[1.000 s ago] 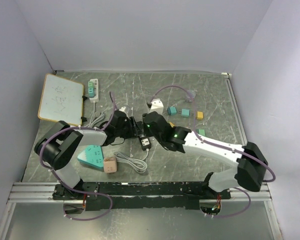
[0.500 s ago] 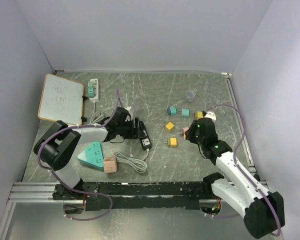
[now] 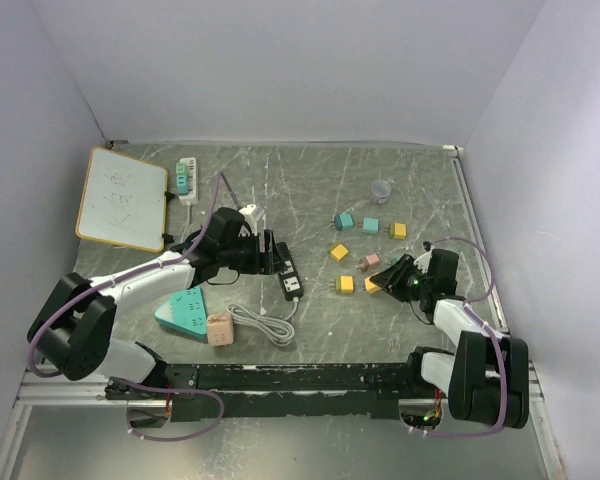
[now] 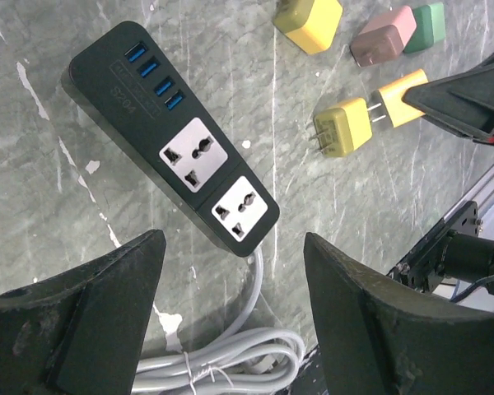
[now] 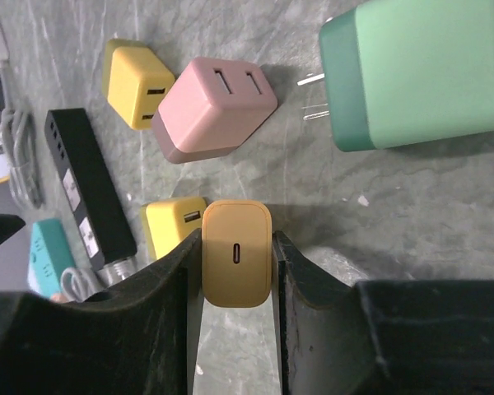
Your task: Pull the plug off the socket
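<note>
While the right gripper (image 5: 236,245) pinches the orange plug (image 5: 237,276) at near right, the black socket strip (image 4: 173,144) lies left of centre, both sockets showing. The left gripper (image 4: 233,243) hangs over it, jaws wide, holding nothing.

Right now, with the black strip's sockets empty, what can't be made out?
Scribbles on the whiteboard: top view, too small to read.
Label on the black power strip: left wrist view, too faint.
Its white cable: left wrist view, cut by the bottom edge.
Prongs of the orange charger in the right gripper: right wrist view, behind its body.
</note>
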